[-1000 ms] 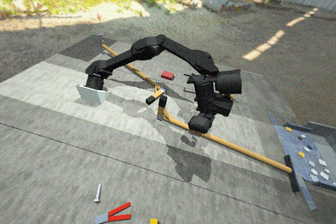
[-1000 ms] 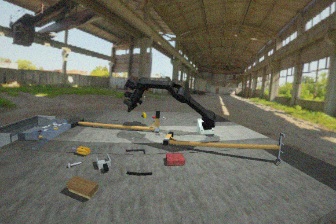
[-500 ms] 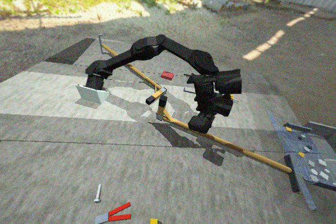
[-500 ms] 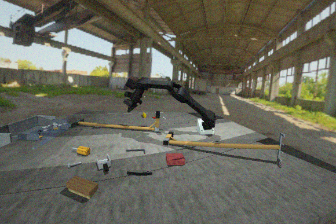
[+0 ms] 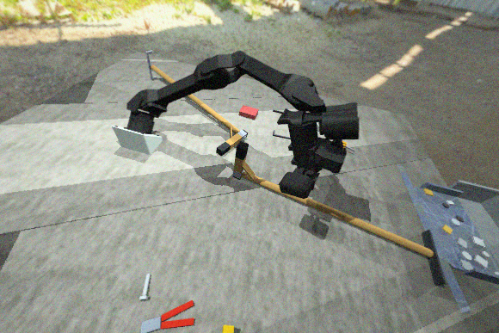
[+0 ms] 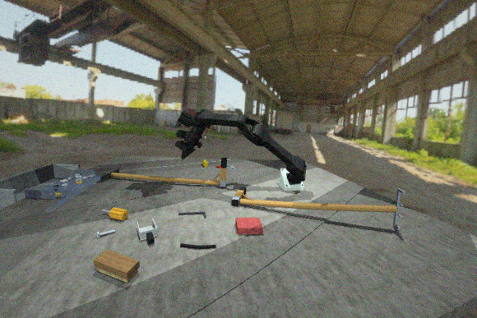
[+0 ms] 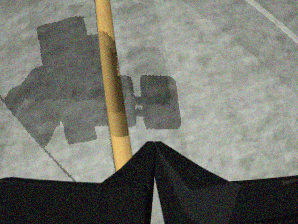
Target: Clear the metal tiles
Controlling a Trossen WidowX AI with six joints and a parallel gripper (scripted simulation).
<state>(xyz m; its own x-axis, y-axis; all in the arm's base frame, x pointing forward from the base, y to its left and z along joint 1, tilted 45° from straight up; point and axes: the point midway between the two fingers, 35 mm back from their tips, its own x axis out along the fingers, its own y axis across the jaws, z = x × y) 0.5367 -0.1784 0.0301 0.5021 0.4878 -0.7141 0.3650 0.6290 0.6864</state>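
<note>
Top view: one hand [image 5: 298, 184] [image 6: 186, 151] [image 7: 153, 148], yours, closed and empty, above the desk [image 5: 258, 268] [image 6: 288, 280] [image 7: 225, 100]. One long scraper [image 5: 378, 231] [image 6: 164, 180] [image 7: 107, 75], wooden-handled, lying on the desk, dark blade at the blue-grey surface [image 5: 423, 209] [image 6: 78, 190] bearing assorted small pieces.

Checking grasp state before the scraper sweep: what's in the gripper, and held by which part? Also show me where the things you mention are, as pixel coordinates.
Nothing held. The gripper [image 5: 297, 183] [image 7: 153, 148] is shut, fingertips together, above the wooden handle [image 5: 378, 231] [image 7: 111, 85].
</note>
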